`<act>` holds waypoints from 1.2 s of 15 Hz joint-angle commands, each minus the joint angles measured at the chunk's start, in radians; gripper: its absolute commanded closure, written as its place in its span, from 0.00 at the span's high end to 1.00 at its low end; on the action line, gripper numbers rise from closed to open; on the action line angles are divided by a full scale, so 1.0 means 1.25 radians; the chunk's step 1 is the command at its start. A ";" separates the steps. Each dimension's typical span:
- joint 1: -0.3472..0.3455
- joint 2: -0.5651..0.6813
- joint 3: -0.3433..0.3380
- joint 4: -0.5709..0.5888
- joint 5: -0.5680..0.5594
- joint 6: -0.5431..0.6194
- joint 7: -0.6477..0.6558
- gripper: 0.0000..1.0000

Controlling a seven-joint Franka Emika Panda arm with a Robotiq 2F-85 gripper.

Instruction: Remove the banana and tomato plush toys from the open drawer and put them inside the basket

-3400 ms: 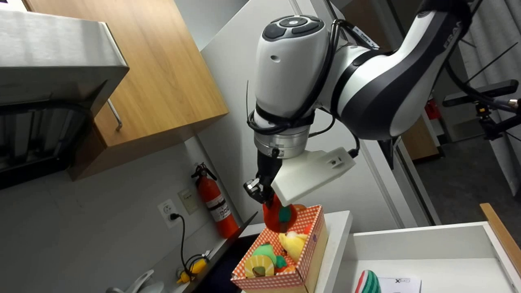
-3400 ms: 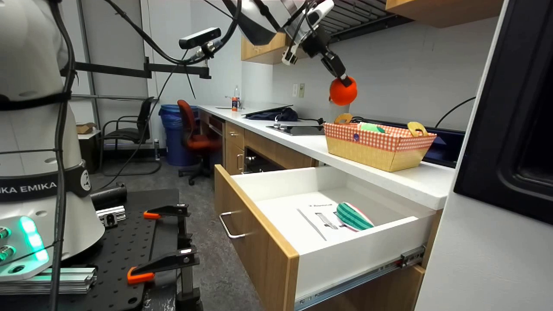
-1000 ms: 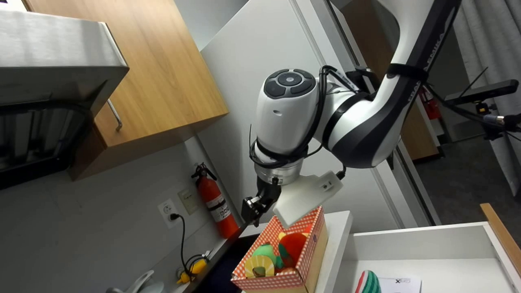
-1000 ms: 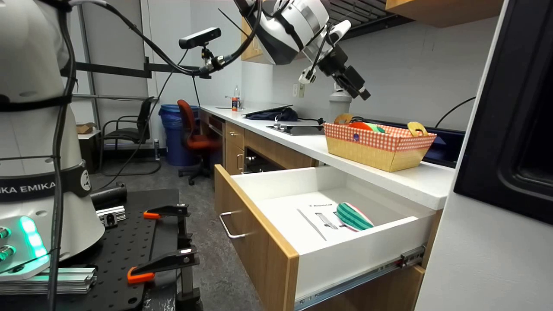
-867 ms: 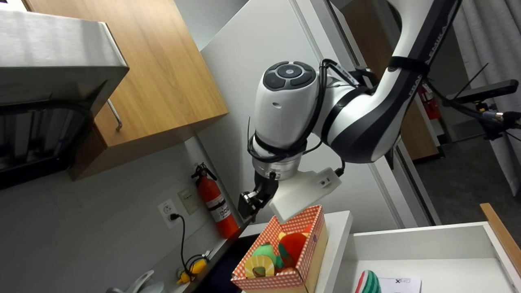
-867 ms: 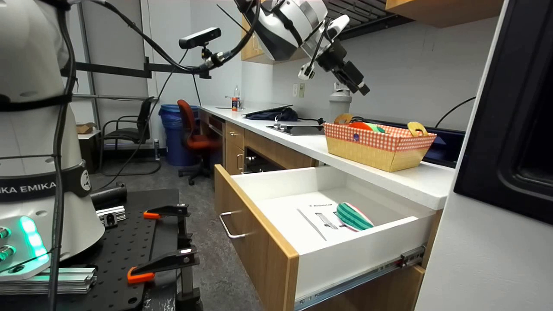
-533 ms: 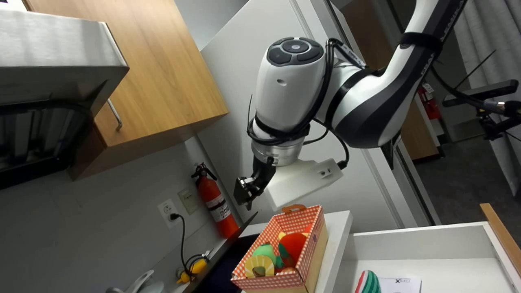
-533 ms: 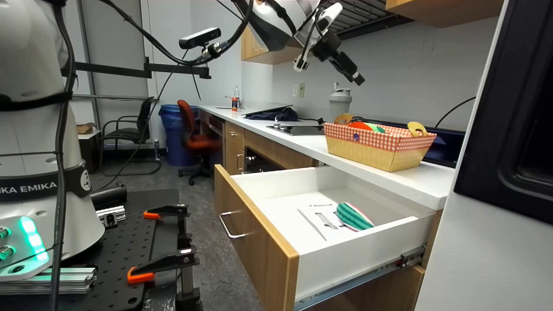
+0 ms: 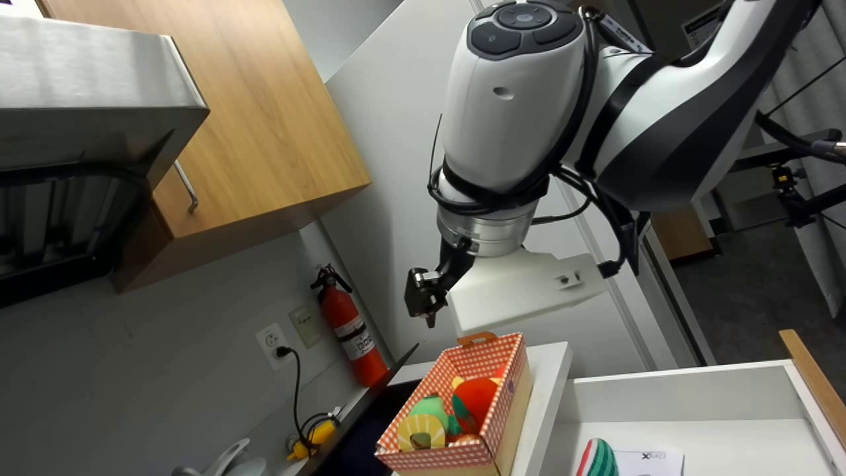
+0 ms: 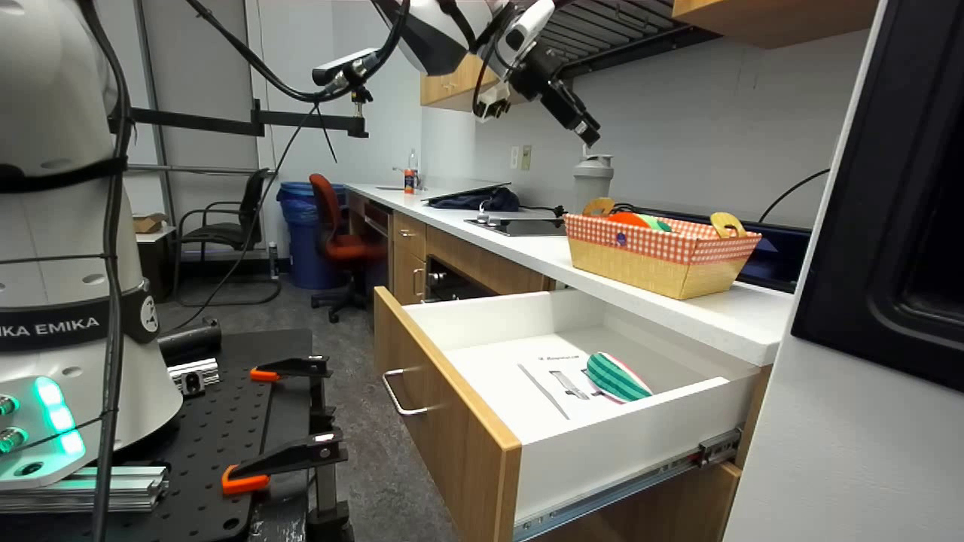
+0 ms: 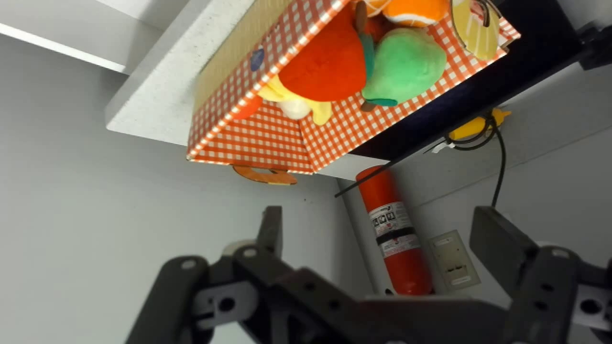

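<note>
The red tomato plush rests in the checked basket, on top of the yellow banana plush, which it partly covers. In an exterior view the tomato plush barely shows over the rim of the basket. My gripper stands open, its fingers wide apart with nothing between them. It hangs above the basket's far end, apart from it; in an exterior view the gripper appears beyond the basket handle. The open drawer holds a striped watermelon plush.
A green plush and orange pieces share the basket. A leaflet lies in the drawer. Behind the counter are a fire extinguisher and a grey bottle. A wooden cabinet hangs overhead.
The tomato plush, held above the basket 3.4 seconds ago, now lies in it, let go. Over the last second my open gripper has risen and drawn back toward the robot's base.
</note>
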 commanded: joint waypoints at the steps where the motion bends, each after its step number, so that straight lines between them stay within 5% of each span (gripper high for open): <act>1: 0.008 -0.062 0.017 -0.066 -0.005 -0.067 0.116 1.00; 7: -0.036 -0.082 0.063 -0.113 0.027 -0.102 0.203 1.00; 18: -0.077 -0.093 0.055 -0.186 0.038 -0.090 0.229 1.00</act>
